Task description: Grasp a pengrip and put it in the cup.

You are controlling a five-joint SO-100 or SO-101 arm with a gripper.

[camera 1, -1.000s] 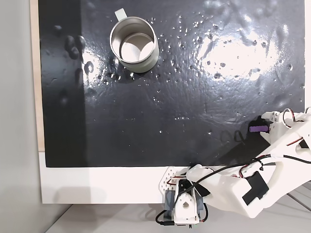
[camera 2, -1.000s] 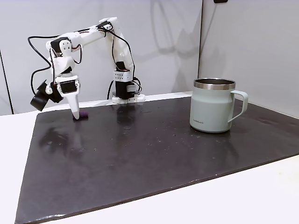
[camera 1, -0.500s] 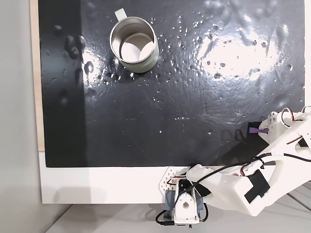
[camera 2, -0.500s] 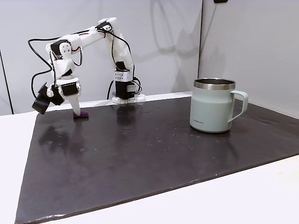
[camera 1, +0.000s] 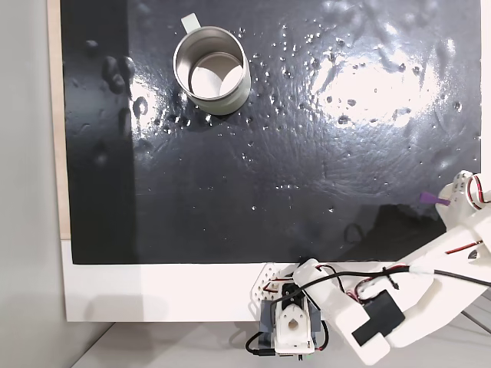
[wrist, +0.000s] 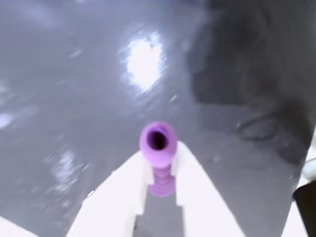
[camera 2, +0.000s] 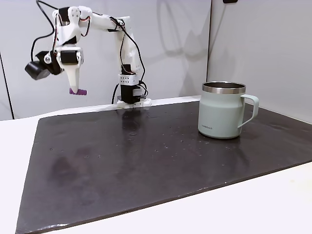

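Side-on fixed view: white gripper (camera 2: 75, 89) hangs well above the black mat (camera 2: 161, 165), tips pointing down, w/ the purple pengrip (camera 2: 78, 91) pinched crosswise at the very tips; pengrip is off the mat, in the air, far left of the cup (camera 2: 223, 116) and lower than its rim. Cup stands upright on the mat, handle to its right in this view, pale green-grey wall, metal rim. Arm base (camera 2: 132, 100) sits at the mat's far edge, left of the cup. Top-down fixed view: cup (camera 1: 211, 70) near the mat's upper left, handle tab at its top; gripper (camera 1: 439, 200) at the far right edge, well apart from the cup, diagonally below-right of it; pengrip (camera 1: 426, 198) shows as a small purple sliver sticking out leftward, toward the cup's side. Wrist view: the two white fingers (wrist: 118, 190) closed tight on the pengrip (wrist: 158, 153), its hollow end facing the camera, ribbed body between the tips; glossy mat (wrist: 74, 89) blurred behind.
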